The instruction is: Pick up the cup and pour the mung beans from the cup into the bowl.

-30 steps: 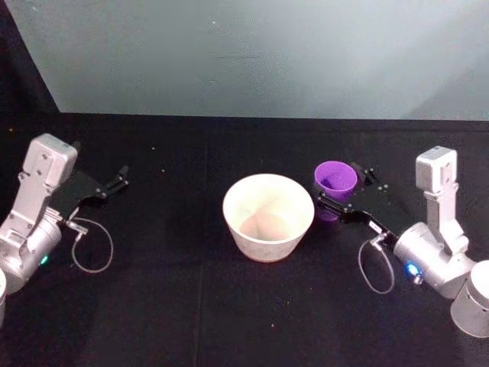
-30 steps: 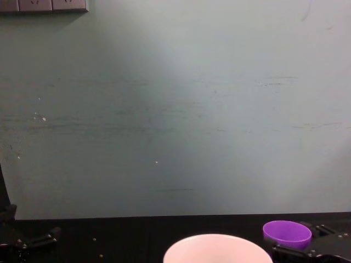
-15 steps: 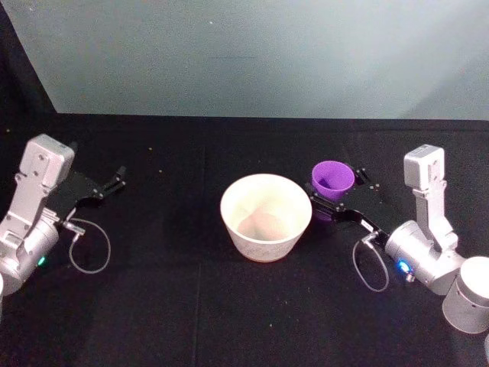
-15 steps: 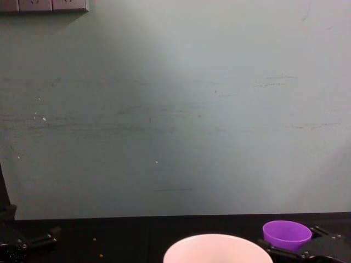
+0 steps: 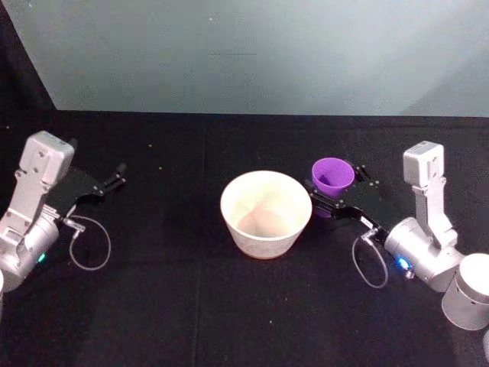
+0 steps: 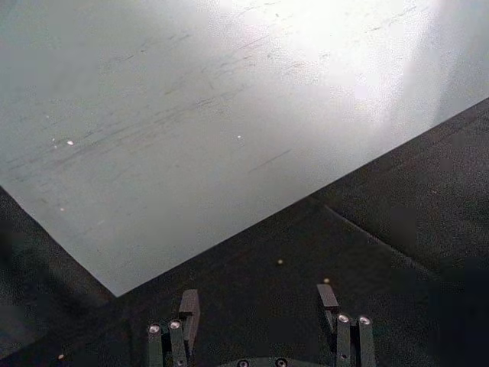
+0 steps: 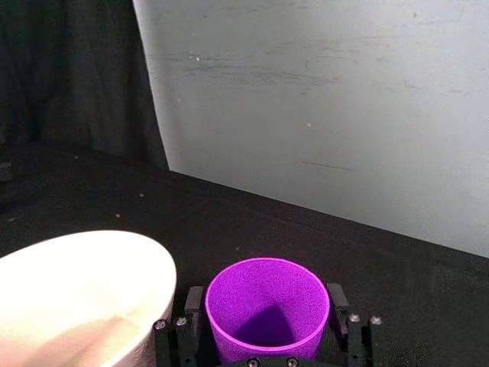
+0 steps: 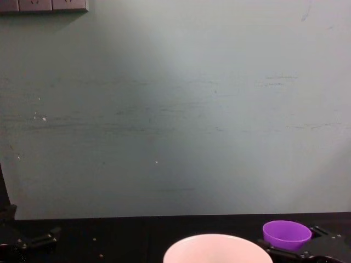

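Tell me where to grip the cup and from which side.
Grip the cup mid-wall, from the right, away from the bowl: it stands upright, handleless, tapered, with the bowl close on its left. The right gripper is open around it; the left gripper is parked open.

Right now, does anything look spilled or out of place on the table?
Yes: a few loose grains lie scattered on the black table near the parked left end effector, away from the bowl. The cup stands upright within the right end effector.
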{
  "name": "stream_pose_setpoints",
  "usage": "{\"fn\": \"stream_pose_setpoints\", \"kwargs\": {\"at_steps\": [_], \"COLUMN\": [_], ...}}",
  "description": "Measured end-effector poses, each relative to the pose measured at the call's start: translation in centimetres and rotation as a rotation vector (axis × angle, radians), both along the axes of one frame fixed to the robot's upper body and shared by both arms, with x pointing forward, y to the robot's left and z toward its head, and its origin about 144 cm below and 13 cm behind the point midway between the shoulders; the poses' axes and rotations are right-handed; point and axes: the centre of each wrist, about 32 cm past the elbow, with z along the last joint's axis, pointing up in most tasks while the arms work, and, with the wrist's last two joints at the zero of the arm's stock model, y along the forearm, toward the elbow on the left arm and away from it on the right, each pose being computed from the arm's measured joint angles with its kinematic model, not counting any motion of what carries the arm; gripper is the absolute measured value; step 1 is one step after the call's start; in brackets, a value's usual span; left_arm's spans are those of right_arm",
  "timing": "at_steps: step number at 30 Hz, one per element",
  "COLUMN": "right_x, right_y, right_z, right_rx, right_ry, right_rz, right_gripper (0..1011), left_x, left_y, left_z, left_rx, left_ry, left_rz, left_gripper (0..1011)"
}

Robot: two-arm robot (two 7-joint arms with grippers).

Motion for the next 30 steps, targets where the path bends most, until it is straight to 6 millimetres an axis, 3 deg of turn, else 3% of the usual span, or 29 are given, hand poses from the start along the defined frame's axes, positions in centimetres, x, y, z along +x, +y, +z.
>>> {"fn": "stream_pose_setpoints", "kwargs": {"at_steps": [5, 14, 25, 30], "right_x": [0.0, 0.0, 0.0, -0.2], "right_y": [0.0, 0.0, 0.0, -0.3], "right_z": [0.0, 0.0, 0.0, 1.5], "right_rx": [0.001, 0.001, 0.001, -0.001], "right_ry": [0.0, -0.001, -0.001, -0.01], "right_rz": [0.0, 0.0, 0.0, -0.002], "right_gripper": [990, 792, 738, 730], "left_x": [0.0, 0.0, 0.0, 0.0], "left_y": [0.0, 0.0, 0.0, 0.0], "left_z": [0.0, 0.0, 0.0, 0.0], "left_rx": [0.0, 0.0, 0.0, 0.0], "left_ry": [0.0, 0.0, 0.0, 0.0], "left_rz": [0.0, 0.0, 0.0, 0.0], "left_gripper": [1000, 1000, 1000, 1000]}}
